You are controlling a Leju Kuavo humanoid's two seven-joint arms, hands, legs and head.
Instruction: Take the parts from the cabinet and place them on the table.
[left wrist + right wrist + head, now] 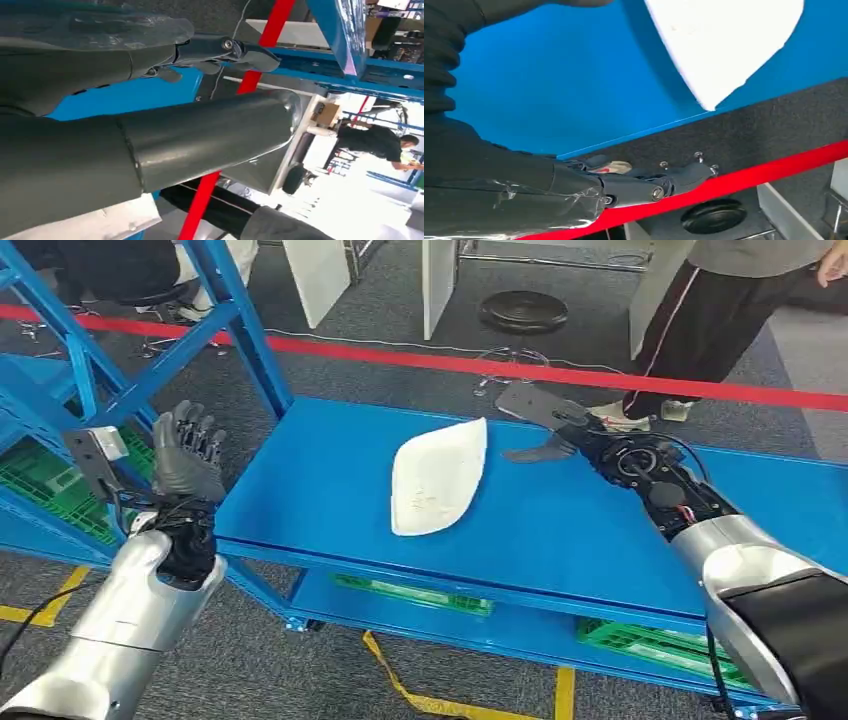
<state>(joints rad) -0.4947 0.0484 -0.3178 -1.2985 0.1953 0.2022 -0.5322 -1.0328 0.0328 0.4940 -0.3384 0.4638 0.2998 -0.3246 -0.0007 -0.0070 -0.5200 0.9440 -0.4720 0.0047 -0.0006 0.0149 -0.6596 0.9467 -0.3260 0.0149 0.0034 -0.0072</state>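
Right hand (pixel 560 425), fingers extended and empty, over the table (pixel 560 530) at two o'clock from the white part (pixel 438 478); left hand (pixel 187 450) raised, fingers apart, empty.

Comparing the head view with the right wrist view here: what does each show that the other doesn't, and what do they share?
Head view alone: the left hand raised, fingers spread and holding nothing, beside the blue cabinet frame, green crates and a person's legs. Right wrist view alone: a close look at the right hand reaching past the table edge. Shared: white part lying on the blue table, red barrier tape, black disc.
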